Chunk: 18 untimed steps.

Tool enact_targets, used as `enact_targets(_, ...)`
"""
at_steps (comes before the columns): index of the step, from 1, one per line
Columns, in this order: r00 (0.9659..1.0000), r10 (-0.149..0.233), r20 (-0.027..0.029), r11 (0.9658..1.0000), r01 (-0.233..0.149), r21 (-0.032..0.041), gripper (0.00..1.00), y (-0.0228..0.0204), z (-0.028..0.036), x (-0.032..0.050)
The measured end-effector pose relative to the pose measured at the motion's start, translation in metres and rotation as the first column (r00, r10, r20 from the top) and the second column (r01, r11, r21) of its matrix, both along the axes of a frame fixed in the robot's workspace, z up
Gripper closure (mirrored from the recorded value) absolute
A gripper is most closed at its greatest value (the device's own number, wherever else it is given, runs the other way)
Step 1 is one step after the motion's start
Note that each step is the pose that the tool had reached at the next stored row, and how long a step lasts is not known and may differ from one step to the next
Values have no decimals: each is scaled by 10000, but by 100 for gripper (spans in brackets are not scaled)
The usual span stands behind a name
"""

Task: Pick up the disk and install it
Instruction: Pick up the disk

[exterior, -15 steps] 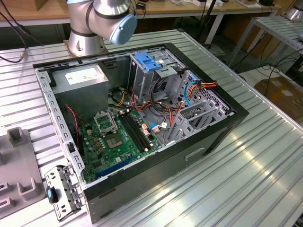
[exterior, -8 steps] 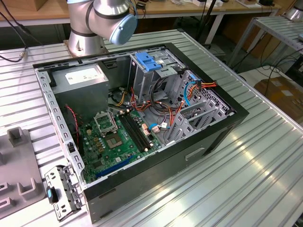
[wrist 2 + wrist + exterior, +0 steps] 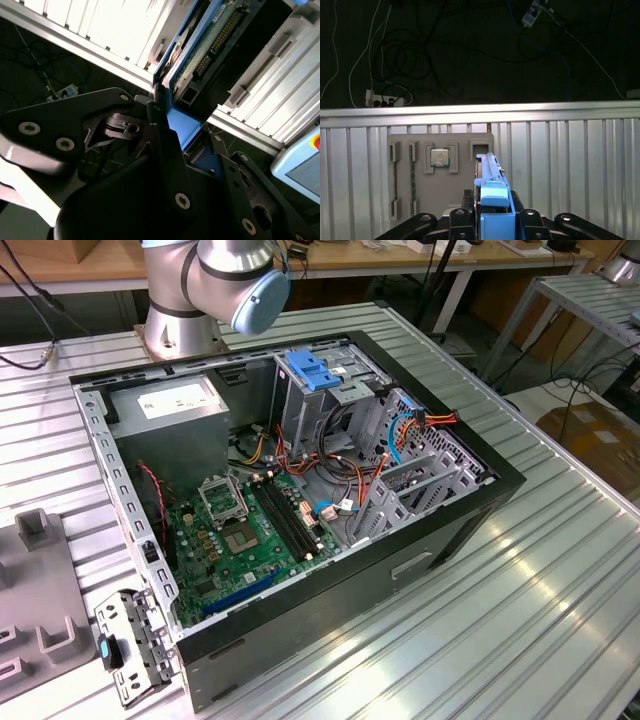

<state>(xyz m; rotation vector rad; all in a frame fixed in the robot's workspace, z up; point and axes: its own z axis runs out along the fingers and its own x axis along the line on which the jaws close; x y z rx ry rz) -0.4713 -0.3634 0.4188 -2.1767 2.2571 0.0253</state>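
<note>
The arm [image 3: 190,300] is silver with a pale blue joint cap [image 3: 262,300], the gripper [image 3: 181,125] seemingly black with silver screws [image 3: 29,128].

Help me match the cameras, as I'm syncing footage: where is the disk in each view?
Second wrist view: the disk, circuit board showing, juts from the gripper against the ribbed metal table.
First wrist view: edge-on in the gripper, in front of a grey tray.
Exterior view: the same table, the shared landmark, carries the computer case.

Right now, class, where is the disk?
In the first wrist view the disk sits clamped in the gripper, over the ribbed table near the grey tray.
</note>
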Motion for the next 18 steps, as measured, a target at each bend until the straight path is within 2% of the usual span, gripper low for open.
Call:
enact_targets(3,10000,0,0,10000,0,0,63,0,36,0)
enact_targets(18,10000,0,-1,10000,0,0,63,0,132,0)
